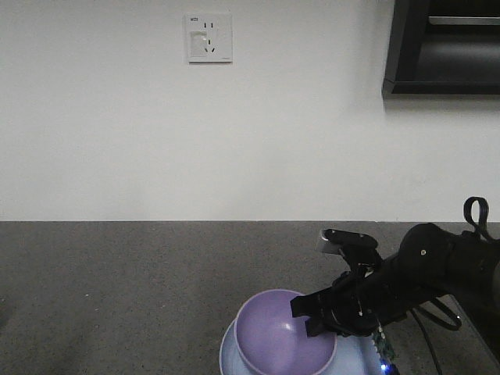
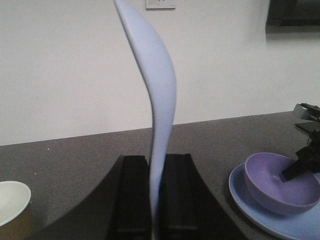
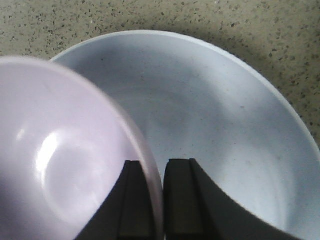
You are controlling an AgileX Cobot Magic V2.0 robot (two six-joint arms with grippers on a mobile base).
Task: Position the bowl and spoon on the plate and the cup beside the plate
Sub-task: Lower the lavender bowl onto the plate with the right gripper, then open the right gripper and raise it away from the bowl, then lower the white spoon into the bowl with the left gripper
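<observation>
The pale blue spoon (image 2: 161,100) stands upright, its handle pinched in my left gripper (image 2: 156,167), which is shut on it above the counter. The lavender bowl (image 1: 283,334) rests a little tilted on the pale blue plate (image 1: 231,358). My right gripper (image 1: 316,316) is shut on the bowl's right rim, one finger inside and one outside. The right wrist view shows the bowl (image 3: 55,150), the plate (image 3: 215,110) beneath it and the gripper (image 3: 155,167) on the rim. In the left wrist view the bowl (image 2: 280,182) and plate (image 2: 241,192) lie to the right, the brown cup (image 2: 12,205) at the lower left.
The dark speckled counter (image 1: 117,281) runs back to a white wall with a socket (image 1: 208,37). A black cabinet (image 1: 441,47) hangs at the upper right. The right arm (image 1: 437,266) reaches in from the right edge.
</observation>
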